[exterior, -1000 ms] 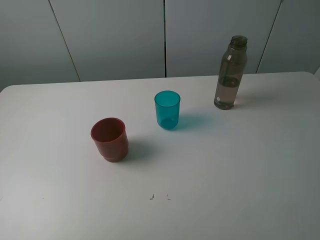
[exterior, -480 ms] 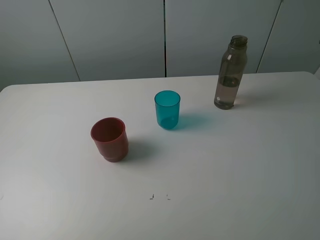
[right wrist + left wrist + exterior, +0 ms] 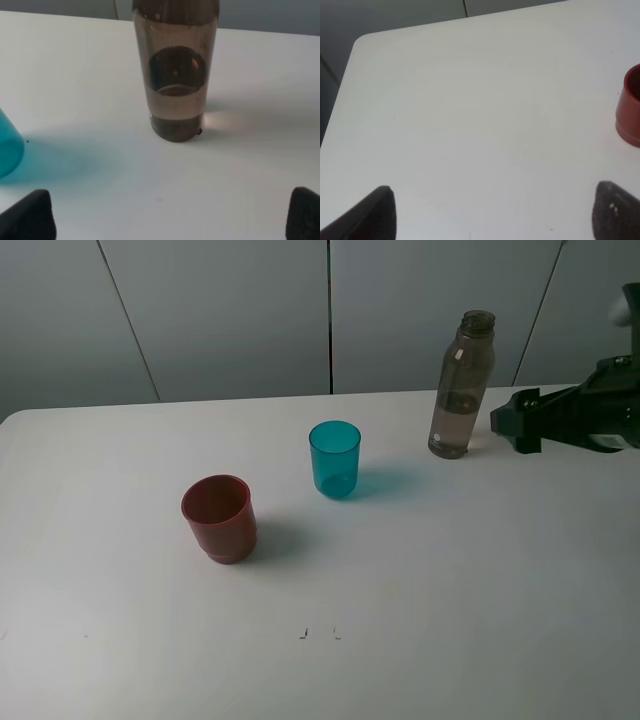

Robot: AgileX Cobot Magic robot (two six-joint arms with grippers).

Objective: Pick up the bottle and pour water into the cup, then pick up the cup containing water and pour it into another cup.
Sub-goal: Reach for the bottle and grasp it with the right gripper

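Note:
The tall smoky grey-brown bottle [image 3: 462, 386] stands upright and uncapped at the back right of the white table; it also shows in the right wrist view [image 3: 175, 70], straight ahead. The teal cup [image 3: 334, 459] stands upright mid-table; its edge shows in the right wrist view [image 3: 9, 145]. The red cup [image 3: 219, 518] stands to its front left; part shows in the left wrist view [image 3: 630, 107]. My right gripper [image 3: 514, 420] is open and empty, just right of the bottle, apart from it. My left gripper [image 3: 492, 212] is open over bare table, out of the exterior view.
The white table [image 3: 400, 580] has a rounded far-left corner [image 3: 362, 42] and ends at a grey panelled wall [image 3: 230, 310]. Small dark marks [image 3: 318, 634] lie near the front middle.
My right arm has come into the exterior view from the right edge and now sits just right of the bottle. The bottle and both cups have not moved.

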